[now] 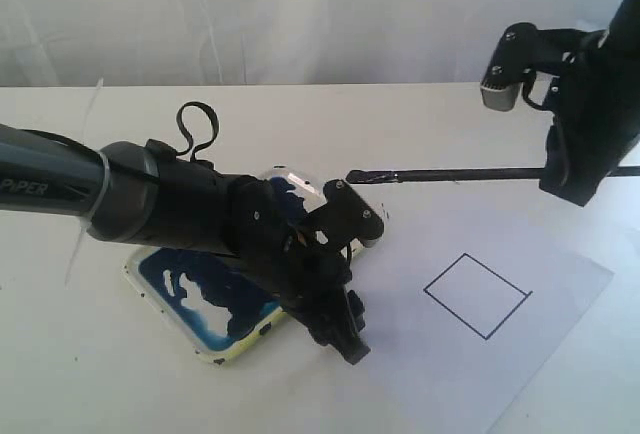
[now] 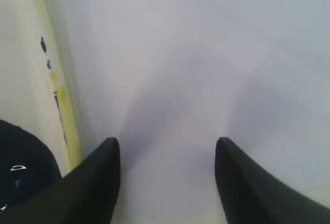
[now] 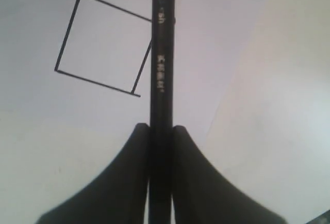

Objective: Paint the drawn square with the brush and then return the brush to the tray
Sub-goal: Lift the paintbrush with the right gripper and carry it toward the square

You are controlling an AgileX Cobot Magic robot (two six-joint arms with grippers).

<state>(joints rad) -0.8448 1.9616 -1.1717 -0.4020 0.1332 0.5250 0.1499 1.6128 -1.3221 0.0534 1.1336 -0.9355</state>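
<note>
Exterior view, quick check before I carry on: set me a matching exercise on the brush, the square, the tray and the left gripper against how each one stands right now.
Things:
1. brush
2. square
3. tray
4. left gripper

States:
A. black outline only, no paint inside
B. smeared with dark blue paint
C. clamped in the right gripper, held level in the air
D. jaws wide apart, nothing between them

Pairs: 1-C, 2-A, 3-B, 4-D
</note>
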